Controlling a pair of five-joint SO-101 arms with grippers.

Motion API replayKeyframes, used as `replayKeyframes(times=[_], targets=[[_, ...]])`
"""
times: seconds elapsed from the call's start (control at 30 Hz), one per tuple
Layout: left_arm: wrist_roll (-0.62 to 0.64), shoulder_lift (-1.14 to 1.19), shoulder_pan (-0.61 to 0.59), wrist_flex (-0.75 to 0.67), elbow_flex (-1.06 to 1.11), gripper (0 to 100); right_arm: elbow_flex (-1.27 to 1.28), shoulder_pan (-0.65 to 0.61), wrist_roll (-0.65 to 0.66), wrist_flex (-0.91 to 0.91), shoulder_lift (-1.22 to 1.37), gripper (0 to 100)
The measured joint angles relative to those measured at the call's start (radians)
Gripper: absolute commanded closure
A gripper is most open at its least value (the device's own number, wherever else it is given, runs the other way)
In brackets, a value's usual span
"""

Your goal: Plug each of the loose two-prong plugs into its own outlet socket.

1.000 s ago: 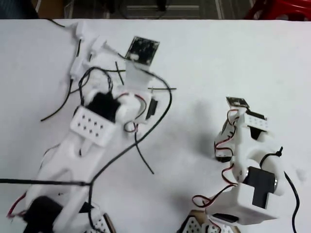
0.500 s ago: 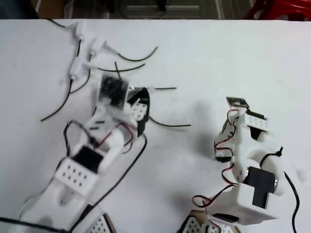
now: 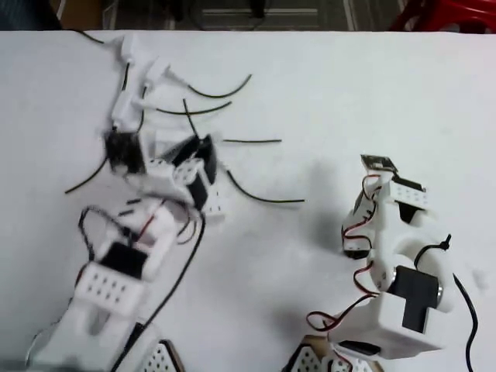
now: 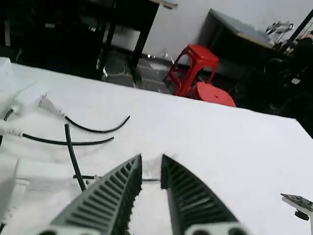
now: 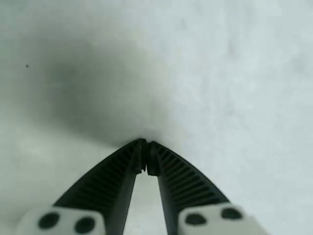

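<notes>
Left hand [image 4: 151, 159]: fingers slightly spread, low over the white counter [image 4: 220, 142]. Right hand [image 5: 145, 147]: tips pressed together, pinching nothing, just above the counter. White plugs [image 3: 157, 73] on black cords [image 3: 221, 89] lie loose near the left hand, unplugged.

Ahead of the left hand [image 4: 151, 164], the way is crossed by loose black wires [image 4: 68, 143] and white plugs [image 4: 29, 95]; beyond them, bare surface [image 4: 220, 137] is left open.
</notes>
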Motion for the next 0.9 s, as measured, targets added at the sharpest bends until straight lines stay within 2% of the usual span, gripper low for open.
replayKeyframes(times=[0.17, 0.33, 0.5, 0.73, 0.9], targets=[[0.084, 0.374, 0.031, 0.1, -0.244, 87, 0.0, 0.0, 0.0, 0.0, 0.0, 97.8], [0.187, 0.77, 0.064, 0.311, -0.575, 87, 0.0, 0.0, 0.0, 0.0, 0.0, 97.8], [0.288, 1.045, 0.061, 0.485, -0.856, 87, 0.0, 0.0, 0.0, 0.0, 0.0, 97.8], [0.334, 1.257, 0.051, 0.514, -1.023, 92, 0.0, 0.0, 0.0, 0.0, 0.0, 97.8], [0.436, 1.372, -0.017, 0.514, -1.074, 93, 0.0, 0.0, 0.0, 0.0, 0.0, 97.8]])
